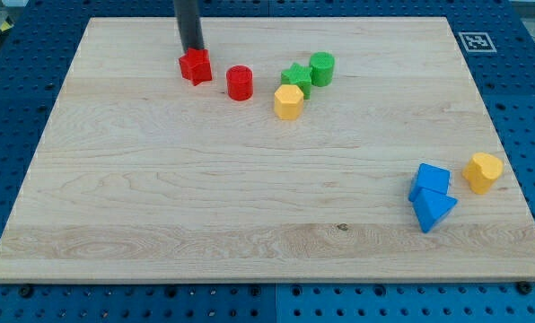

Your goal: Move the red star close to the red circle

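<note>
The red star (196, 66) lies near the view's top, left of centre. The red circle (240, 82) stands a short way to its lower right, with a small gap between them. My tip (193, 50) is at the star's upper edge, touching or nearly touching it, on the side away from the view's bottom. The dark rod rises from there out of the view's top.
A green star (296, 77), a green circle (322, 68) and a yellow hexagon (288, 102) cluster right of the red circle. Two blue blocks (430, 196) and a yellow block (483, 172) sit at the lower right. The wooden board (160, 197) lies on a blue perforated table.
</note>
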Controlling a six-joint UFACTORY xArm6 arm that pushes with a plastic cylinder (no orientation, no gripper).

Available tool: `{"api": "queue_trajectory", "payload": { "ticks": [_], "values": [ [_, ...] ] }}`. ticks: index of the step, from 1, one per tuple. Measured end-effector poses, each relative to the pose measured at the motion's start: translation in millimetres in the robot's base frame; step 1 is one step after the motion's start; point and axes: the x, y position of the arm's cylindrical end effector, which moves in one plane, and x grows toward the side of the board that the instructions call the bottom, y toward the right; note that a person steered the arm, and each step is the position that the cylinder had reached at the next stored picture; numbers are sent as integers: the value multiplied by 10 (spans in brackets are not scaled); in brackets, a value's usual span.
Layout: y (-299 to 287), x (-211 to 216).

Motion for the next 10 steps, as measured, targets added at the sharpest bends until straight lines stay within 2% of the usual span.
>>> {"api": "queue_trajectory", "payload": {
  "ticks": [1, 3, 4, 7, 8, 9, 10],
  "values": [
    [-261, 0],
    [-263, 475],
    [-235, 548],
    [308, 548],
    [332, 549],
    [44, 401],
    [-62, 69]
  ]
}}
